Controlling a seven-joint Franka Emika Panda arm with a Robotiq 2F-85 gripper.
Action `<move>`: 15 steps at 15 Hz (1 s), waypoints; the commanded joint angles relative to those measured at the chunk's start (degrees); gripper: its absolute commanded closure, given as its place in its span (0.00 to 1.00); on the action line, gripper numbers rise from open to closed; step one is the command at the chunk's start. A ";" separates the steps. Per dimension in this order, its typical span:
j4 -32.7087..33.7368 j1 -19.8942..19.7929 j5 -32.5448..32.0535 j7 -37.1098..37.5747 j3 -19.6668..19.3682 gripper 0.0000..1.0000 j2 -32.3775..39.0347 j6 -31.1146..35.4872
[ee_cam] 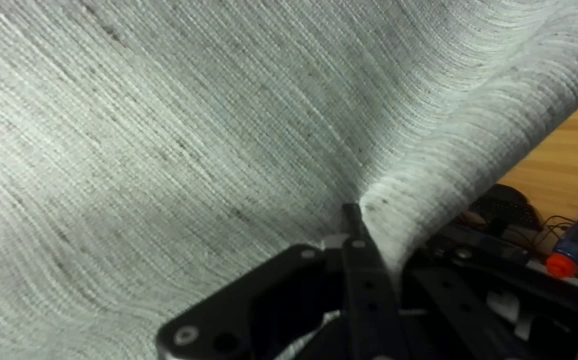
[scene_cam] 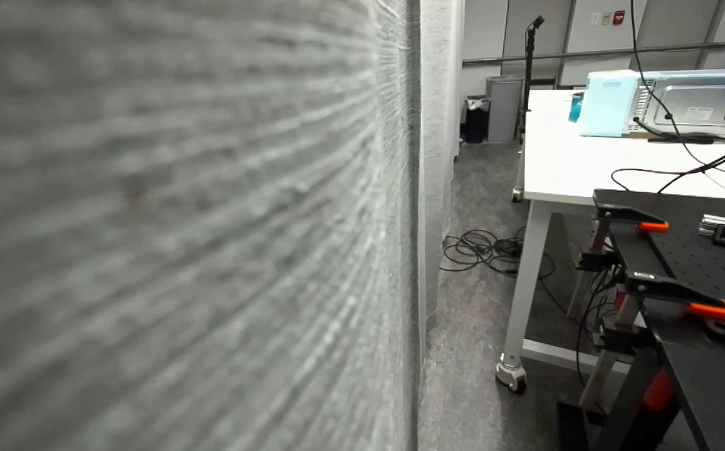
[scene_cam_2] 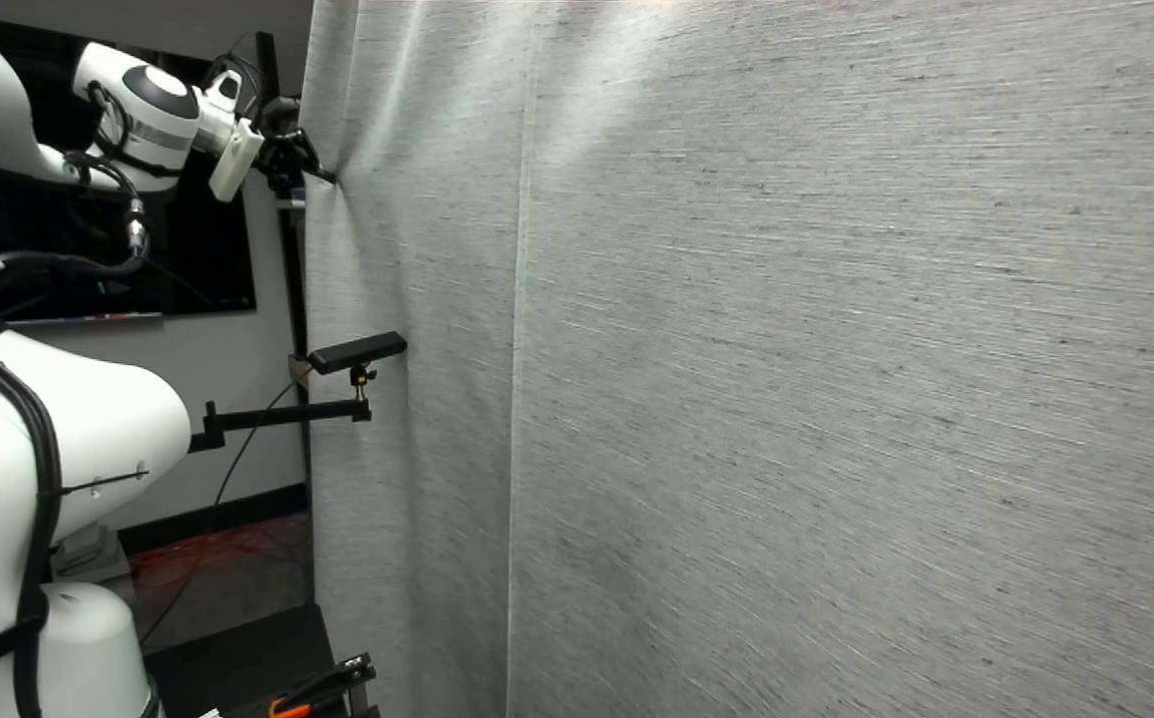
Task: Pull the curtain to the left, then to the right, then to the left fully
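One grey curtain (scene_cam_2: 786,349), fold (ee_cam: 443,165) pinched tight in gripper (scene_cam_2: 325,176) nr cloth's edge, rest hanging below & beside.

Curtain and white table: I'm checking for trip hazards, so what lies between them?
An exterior view shows grey floor with a tangle of black cables between the curtain and the white table.

This is looking like a robotics lab: a white jointed robot arm (scene_cam_2: 88,419) is standing before a wide black wall screen (scene_cam_2: 202,249), black orange-tipped clamps (scene_cam: 675,291) are sitting by a black perforated board (scene_cam: 713,263), and coiled black cables (scene_cam: 484,247) are lying near a white wheeled table (scene_cam: 588,160).
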 commanded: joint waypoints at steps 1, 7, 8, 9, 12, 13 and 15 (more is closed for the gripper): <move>1.03 0.88 2.44 1.04 2.65 1.00 -5.80 -4.20; 4.03 0.33 3.02 1.60 3.54 1.00 -6.06 -8.50; 4.51 0.20 3.23 1.91 3.66 1.00 -6.14 -9.33; 4.98 0.04 3.29 2.19 3.70 1.00 -6.30 -9.95; 6.71 -0.54 4.02 3.19 4.31 1.00 -6.26 -12.21; 7.37 -0.82 4.21 3.51 4.52 1.00 -6.30 -12.90; 8.78 -1.50 4.81 4.41 5.07 1.00 -6.29 -13.90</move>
